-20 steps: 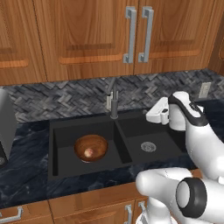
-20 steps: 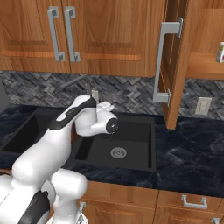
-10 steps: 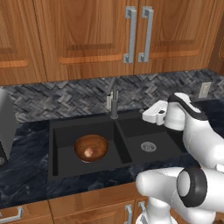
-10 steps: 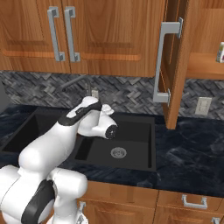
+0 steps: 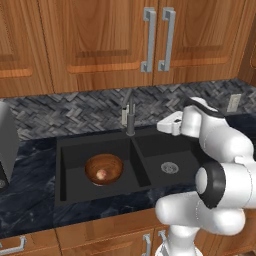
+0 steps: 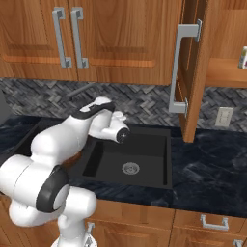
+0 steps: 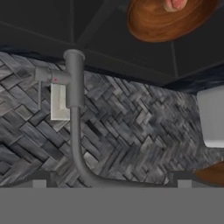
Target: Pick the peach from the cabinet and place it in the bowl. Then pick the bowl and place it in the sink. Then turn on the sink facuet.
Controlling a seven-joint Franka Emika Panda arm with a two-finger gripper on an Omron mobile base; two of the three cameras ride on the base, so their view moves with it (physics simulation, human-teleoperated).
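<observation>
The reddish-brown bowl (image 5: 103,168) rests in the left basin of the black sink (image 5: 95,140), with the peach (image 5: 101,174) lying inside it. The grey faucet (image 5: 130,117) stands behind the divider between the basins. My gripper (image 5: 164,126) hovers over the right basin, a short way right of the faucet and pointing at it. The hand view is rolled over: the faucet (image 7: 74,87) runs down the frame, and its spout passes between my wide-open fingertips (image 7: 39,180). Bowl (image 7: 168,19) and peach (image 7: 175,4) show at the top. The cabinet (image 6: 193,72) door stands open.
A grey appliance (image 5: 7,145) sits on the dark counter left of the sink. A small white cylinder (image 6: 242,57) stands on the cabinet shelf (image 6: 222,72). A wall outlet (image 6: 222,116) is on the tiled backsplash. The right basin holds only its drain (image 5: 170,167).
My hand has crept left toward the faucet, and the arm's upper joints have shifted. Bowl, peach and faucet have stayed put.
</observation>
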